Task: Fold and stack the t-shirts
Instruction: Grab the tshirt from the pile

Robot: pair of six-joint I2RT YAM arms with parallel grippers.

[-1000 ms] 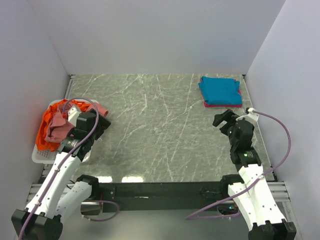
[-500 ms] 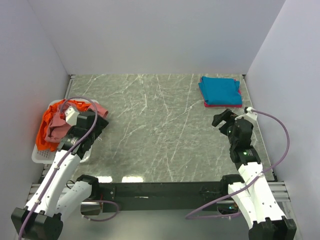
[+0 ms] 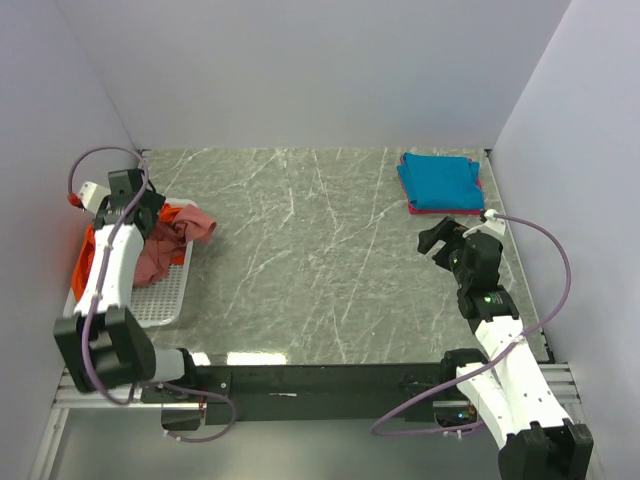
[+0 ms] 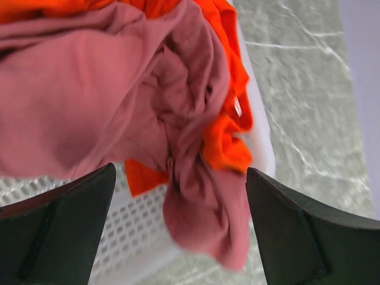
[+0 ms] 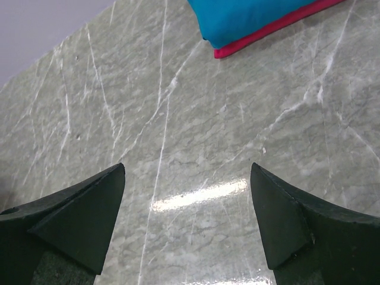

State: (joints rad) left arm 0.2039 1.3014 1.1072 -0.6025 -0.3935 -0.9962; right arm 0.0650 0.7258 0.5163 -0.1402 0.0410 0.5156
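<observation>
A crumpled dusty salmon-red t-shirt [image 3: 180, 228] lies on a bright orange t-shirt [image 3: 84, 262] in the white mesh basket [image 3: 160, 298] at the left. My left gripper [image 3: 148, 210] hangs open and empty just above this pile. In the left wrist view the salmon shirt [image 4: 89, 113] drapes over the orange one [image 4: 228, 133] and the basket rim, between my open left gripper's [image 4: 178, 228] fingers. A folded teal-blue t-shirt [image 3: 440, 180] lies on a folded magenta one [image 3: 432, 210] at the back right. My right gripper [image 3: 440, 240] is open over bare table, near that stack [image 5: 255, 18].
The marble table [image 3: 310, 260] is closed in by white walls at the left, back and right. The basket stands against the left wall near the front edge. The right wrist view shows bare marble [image 5: 190, 148] between the fingers.
My left arm has swung from the basket's right side to the far left and now hangs over the pile. The basket's mesh floor now shows. My right gripper shifted slightly left.
</observation>
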